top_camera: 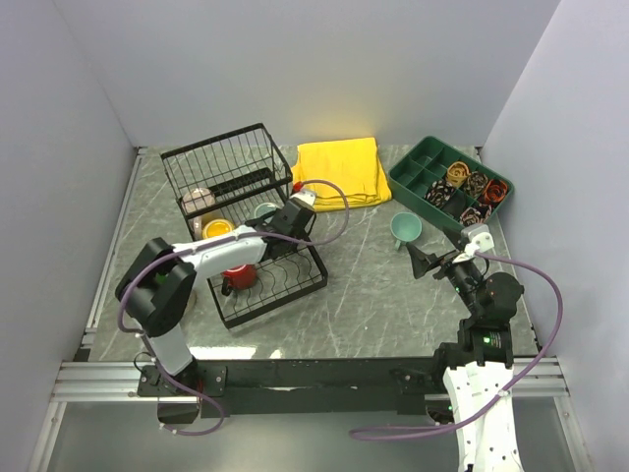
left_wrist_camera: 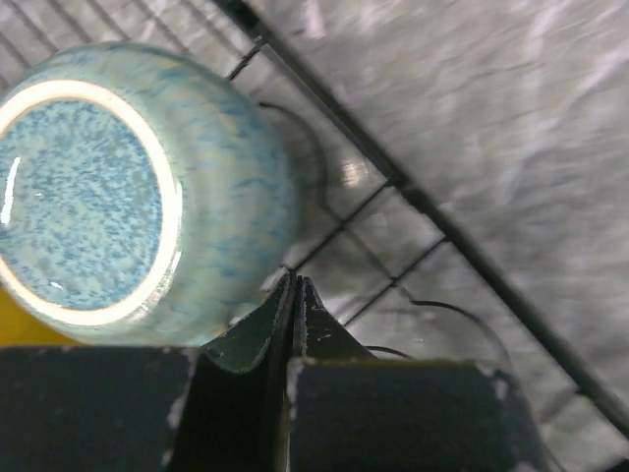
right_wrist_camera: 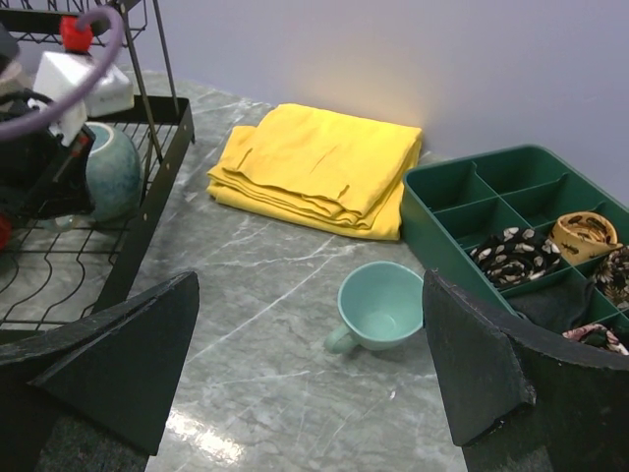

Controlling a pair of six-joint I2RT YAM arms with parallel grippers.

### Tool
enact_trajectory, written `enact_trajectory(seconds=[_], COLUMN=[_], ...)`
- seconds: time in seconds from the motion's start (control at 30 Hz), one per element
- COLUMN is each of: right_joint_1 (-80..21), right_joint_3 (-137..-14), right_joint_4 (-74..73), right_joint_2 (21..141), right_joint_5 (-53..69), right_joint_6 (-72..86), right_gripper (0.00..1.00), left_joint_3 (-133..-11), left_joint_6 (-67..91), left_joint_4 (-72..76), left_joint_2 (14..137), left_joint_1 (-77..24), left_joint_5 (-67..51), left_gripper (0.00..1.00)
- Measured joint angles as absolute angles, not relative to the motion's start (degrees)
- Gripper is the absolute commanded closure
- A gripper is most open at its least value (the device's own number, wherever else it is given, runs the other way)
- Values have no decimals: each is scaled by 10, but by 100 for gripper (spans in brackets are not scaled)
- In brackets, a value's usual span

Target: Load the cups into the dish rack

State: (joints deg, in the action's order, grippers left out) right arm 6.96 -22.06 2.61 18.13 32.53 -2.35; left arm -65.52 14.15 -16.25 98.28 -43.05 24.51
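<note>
The black wire dish rack (top_camera: 228, 162) stands at the left. In it sit a beige cup (top_camera: 197, 200), a yellow cup (top_camera: 216, 229), a red cup (top_camera: 239, 277) and a speckled teal cup (top_camera: 265, 209). The speckled cup (left_wrist_camera: 98, 187) lies bottom up in the left wrist view. My left gripper (left_wrist_camera: 293, 282) is shut and empty, its tips right beside that cup's wall. A plain teal cup (right_wrist_camera: 378, 307) lies upright on the marble table, handle toward me. My right gripper (right_wrist_camera: 310, 364) hangs open a little short of it, with nothing between its fingers.
A folded yellow cloth (top_camera: 339, 170) lies behind the teal cup. A green divided tray (top_camera: 432, 162) with rolled items stands at the back right. The rack's slotted tray (top_camera: 295, 285) reaches toward the table's middle. Grey walls close in both sides.
</note>
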Motion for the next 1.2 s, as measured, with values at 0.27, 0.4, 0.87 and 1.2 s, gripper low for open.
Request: enact_trajectory(seconds=[0.27, 0.4, 0.87, 1.2], right_joint_1=[70, 70, 75, 77], right_joint_3=[-220, -220, -220, -220], right_joint_4=[30, 30, 30, 21], right_joint_2=[181, 181, 172, 172], right_joint_5=[326, 326, 333, 376], right_joint_6=[-23, -23, -26, -46], right_gripper=[0, 0, 0, 0], left_joint_3=[-688, -700, -732, -657], left_joint_6=[90, 79, 39, 46], left_joint_4=[-173, -171, -163, -154], left_joint_2=[1040, 1071, 1088, 884], left_joint_1=[-425, -410, -381, -449], left_joint_5=[305, 318, 330, 261], left_gripper=[87, 85, 64, 42])
